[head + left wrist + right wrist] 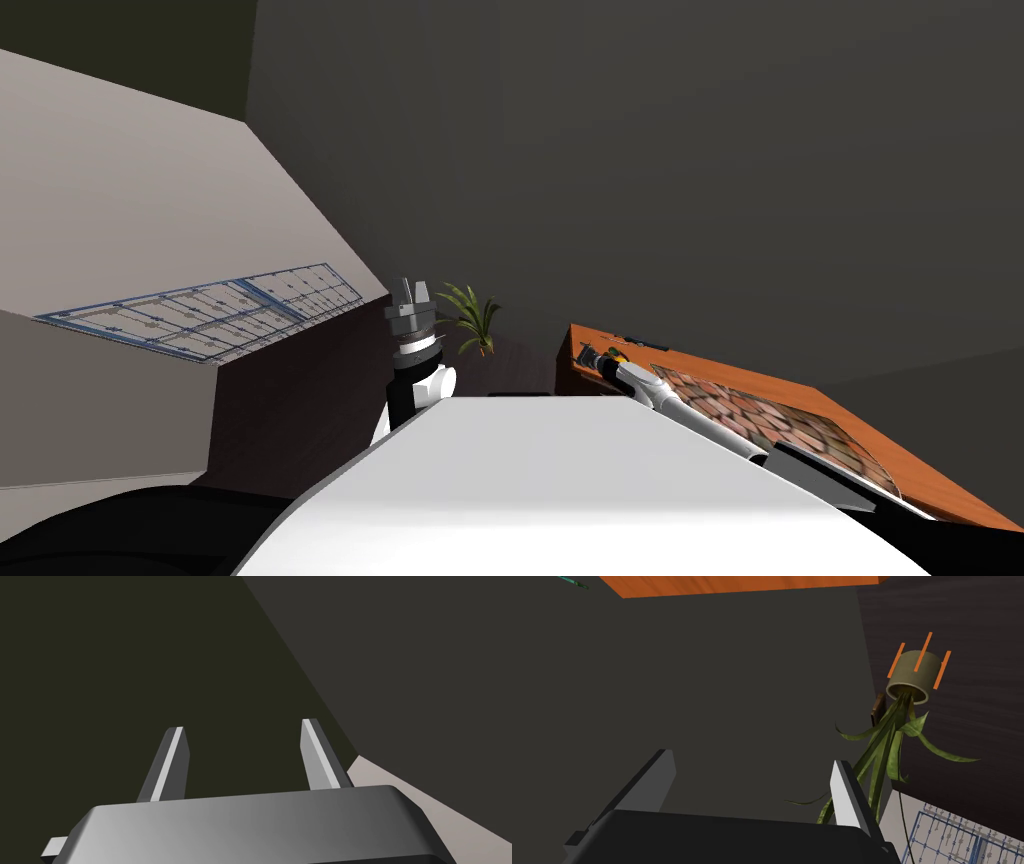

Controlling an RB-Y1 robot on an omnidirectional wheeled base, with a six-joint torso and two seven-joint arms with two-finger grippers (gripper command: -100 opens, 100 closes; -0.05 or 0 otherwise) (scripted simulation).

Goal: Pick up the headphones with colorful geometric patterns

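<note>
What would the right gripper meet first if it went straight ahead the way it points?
Probably the dark grey wall; nothing stands between the open right gripper and it. The potted plant lies off to one side. Depth is unclear.

head: rolled, steeply down | left wrist: along its pincer [242, 725] | right wrist: faces plant [914, 673], shared with head

Left hand [242, 725] raised, fingers apart; right hand [752, 756] seemingly outstretched, fingers likewise apart.
</note>
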